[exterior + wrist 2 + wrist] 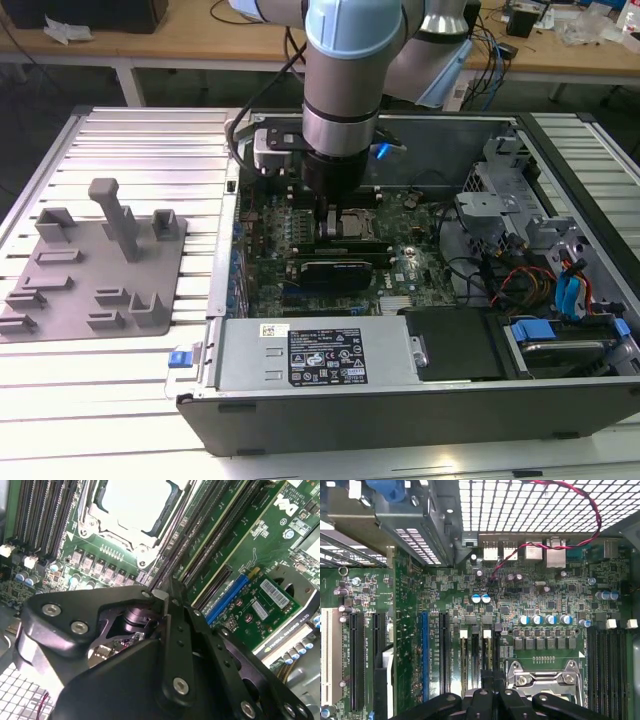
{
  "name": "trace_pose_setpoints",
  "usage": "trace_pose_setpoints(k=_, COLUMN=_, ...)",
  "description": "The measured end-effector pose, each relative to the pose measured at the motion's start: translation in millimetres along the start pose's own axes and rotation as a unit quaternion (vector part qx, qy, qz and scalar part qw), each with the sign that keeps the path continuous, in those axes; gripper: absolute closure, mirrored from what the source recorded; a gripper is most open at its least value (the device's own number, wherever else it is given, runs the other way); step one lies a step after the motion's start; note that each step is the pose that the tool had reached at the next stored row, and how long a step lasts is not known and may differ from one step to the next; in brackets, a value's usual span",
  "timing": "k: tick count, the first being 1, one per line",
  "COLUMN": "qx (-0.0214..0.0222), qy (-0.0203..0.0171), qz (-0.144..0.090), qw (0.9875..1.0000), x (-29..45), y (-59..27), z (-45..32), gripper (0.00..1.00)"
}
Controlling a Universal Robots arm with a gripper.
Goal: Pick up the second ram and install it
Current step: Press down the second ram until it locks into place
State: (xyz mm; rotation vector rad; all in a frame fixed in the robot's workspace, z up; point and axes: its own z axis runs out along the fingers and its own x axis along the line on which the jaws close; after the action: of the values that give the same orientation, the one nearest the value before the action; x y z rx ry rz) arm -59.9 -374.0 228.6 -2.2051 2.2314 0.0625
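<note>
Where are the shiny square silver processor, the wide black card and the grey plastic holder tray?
Square silver processor (131, 502), second wrist view, middle of its metal lid.
Wide black card (338, 270), exterior view, its glossy top face.
Grey plastic holder tray (75, 275), exterior view, bare flat base.

The arm (345, 70) is a thick cylinder with a pale blue cap above a brushed silver band, ending in a black wrist section; a pale grey box (275, 148) is mounted at its 9 o'clock side and a small blue light (381, 151) glows at 3 o'clock, with a black cable looping down beside it. In the second wrist view the gripper (165, 597) is matte black, built of flat angular link plates pinned with silver round-headed screws (52, 610). Its dark linkage tops (485, 700) line the 6 o'clock edge of the first wrist view.
</note>
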Motion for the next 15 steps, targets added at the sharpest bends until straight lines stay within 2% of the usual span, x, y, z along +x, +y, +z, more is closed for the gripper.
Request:
trace_pose_setpoints(k=1, qx=0.0002, qy=-0.0004, qz=0.0, qw=1.0, x=-0.1, y=0.0, z=-0.6, gripper=0.92)
trace_pose_setpoints(k=4, qx=0.0, qy=0.0, qz=0.0, qw=1.0, x=-0.3, y=0.2, z=-8.9, gripper=0.92)
trace_pose_setpoints(k=7, qx=0.0001, qy=0.0, qz=0.0, qw=1.0, x=-0.9, y=0.7, z=-28.4, gripper=0.92)
trace_pose_setpoints(k=10, qx=0.0001, qy=0.0001, qz=0.0, qw=1.0, x=-0.9, y=0.3, z=-28.5, gripper=0.92)
trace_pose_setpoints(k=12, qx=0.0001, qy=0.0001, qz=0.0, qw=1.0, x=-1.0, y=-8.7, z=-28.8, gripper=0.92)
trace_pose_setpoints(k=15, qx=0.0001, qy=0.0, qz=0.0, qw=1.0, x=-1.2, y=-29.3, z=-29.2, gripper=0.92)
